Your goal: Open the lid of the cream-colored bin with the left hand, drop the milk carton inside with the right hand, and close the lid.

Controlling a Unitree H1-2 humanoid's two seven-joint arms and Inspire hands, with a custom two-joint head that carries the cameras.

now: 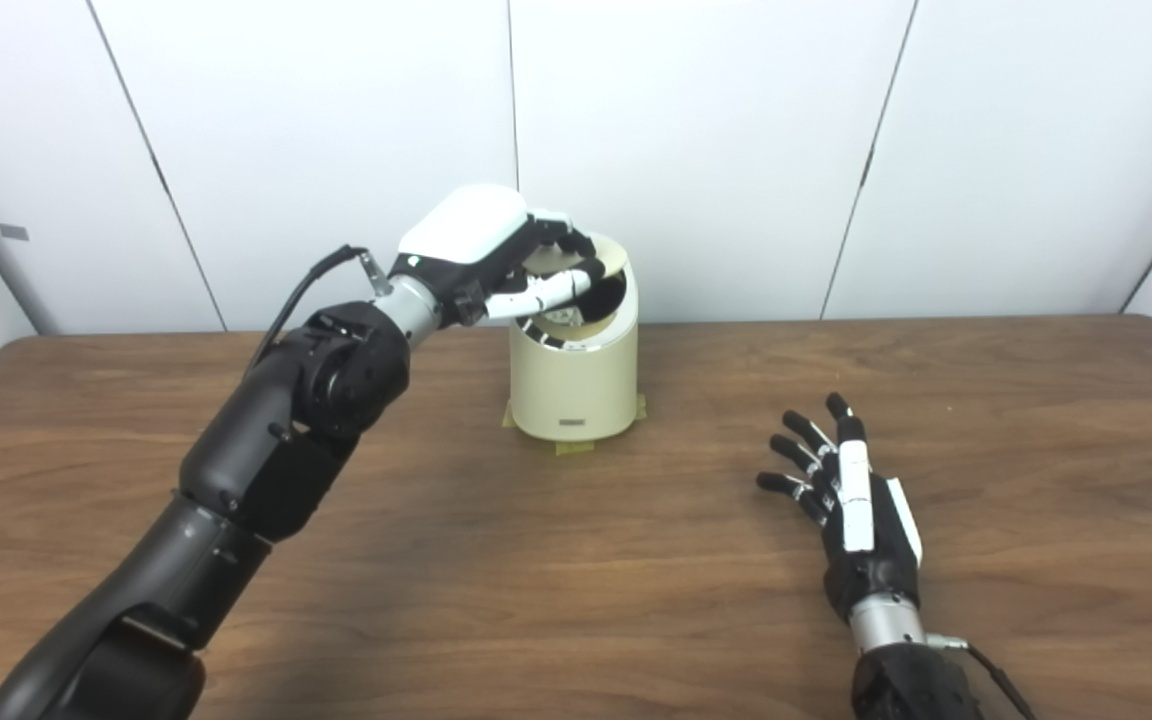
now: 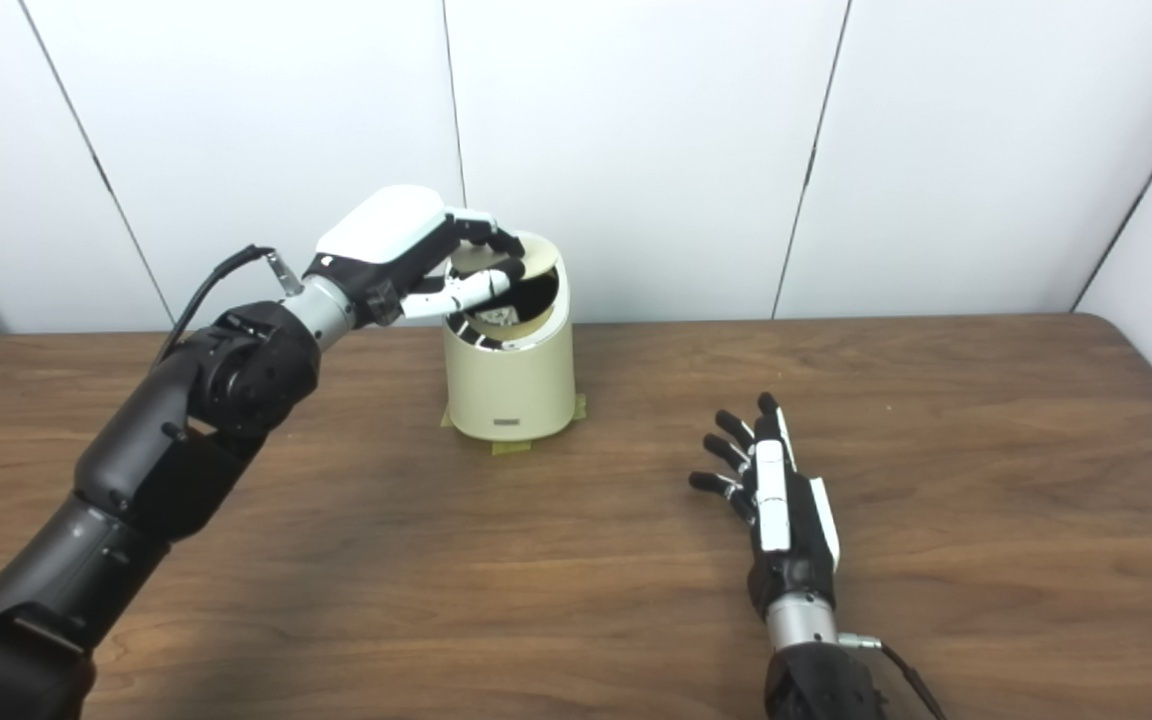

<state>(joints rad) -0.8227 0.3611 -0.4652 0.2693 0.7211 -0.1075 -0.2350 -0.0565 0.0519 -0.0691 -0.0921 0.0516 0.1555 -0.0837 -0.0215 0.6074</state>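
Bin (image 1: 574,370), cream-colored cylinder, stood upright on wooden table (image 1: 576,580) near the far edge, roughly center-left, w/ bits of yellowish tape (image 1: 576,446) under its base. Small dark label low on its front. Lid (image 1: 604,262) was tipped up/back at the far side of the rim, opening dark beneath it. Something pale w/ print visible inside the opening (image 2: 498,318), prob. the milk carton but too small/shadowed to say for sure.

L hand (image 1: 496,250) was at the bin top, arm reaching in from lower left. Fingers (image 1: 566,240) curled over the lid edge, thumb (image 1: 551,290) stretched across the opening; looked closed on the lid, holding it up. Exact contact pts hard to see.

R hand (image 2: 774,505) was low over the table, right of center, well apart from the bin, edge-on to cam. Fingers spread & pointing away toward the far wall, nothing in it, so wide/empty. Couldn't tell if it touched the tabletop.

White panel wall (image 1: 716,140) behind.
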